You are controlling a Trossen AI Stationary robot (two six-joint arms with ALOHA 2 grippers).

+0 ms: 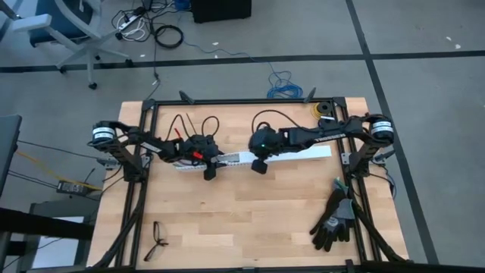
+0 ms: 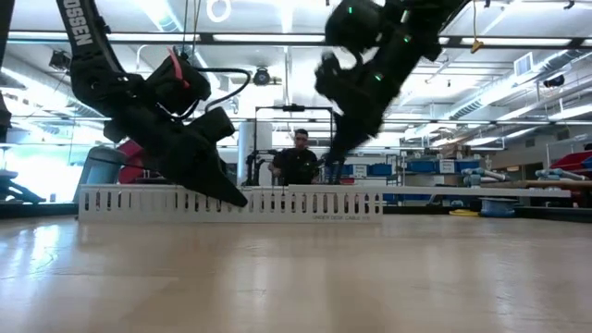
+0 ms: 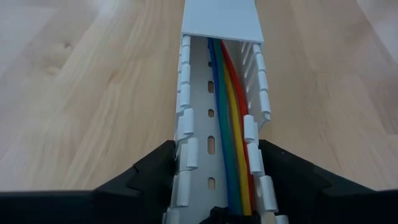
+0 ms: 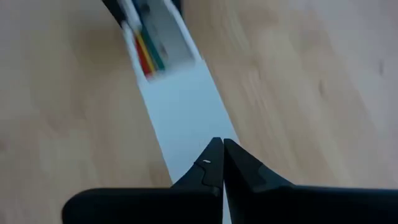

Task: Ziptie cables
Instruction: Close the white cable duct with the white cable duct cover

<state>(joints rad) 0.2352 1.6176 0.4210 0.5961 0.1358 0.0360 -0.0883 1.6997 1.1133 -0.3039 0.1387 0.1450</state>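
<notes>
A long white slotted channel (image 1: 235, 158) lies flat across the middle of the table. The cables (image 3: 231, 143), blue, green, yellow and red, run lengthwise inside its open left part. A plain white cover (image 4: 183, 99) closes its right part. My left gripper (image 3: 217, 149) is about a third of the way along from the channel's left end (image 1: 208, 168), closed on the channel. My right gripper (image 4: 222, 144) is shut and hovers over the cover near the channel's middle (image 1: 258, 165). In the low view its tip (image 2: 331, 157) stands a little above the channel's top. My left gripper has the channel between its two fingers, one finger outside each slotted side wall (image 3: 184, 155), about a third of the way along from the channel's left end. The fingers come from the table's left, slanting downward, and lie along the channel. The channel rests flat on the table, cables inside.
A pair of black gloves (image 1: 333, 220) lies near the front right corner. A small black thing (image 1: 158, 241) lies at the front left, and a yellow roll (image 1: 324, 110) sits at the far right edge. A person (image 2: 298, 162) is behind the table.
</notes>
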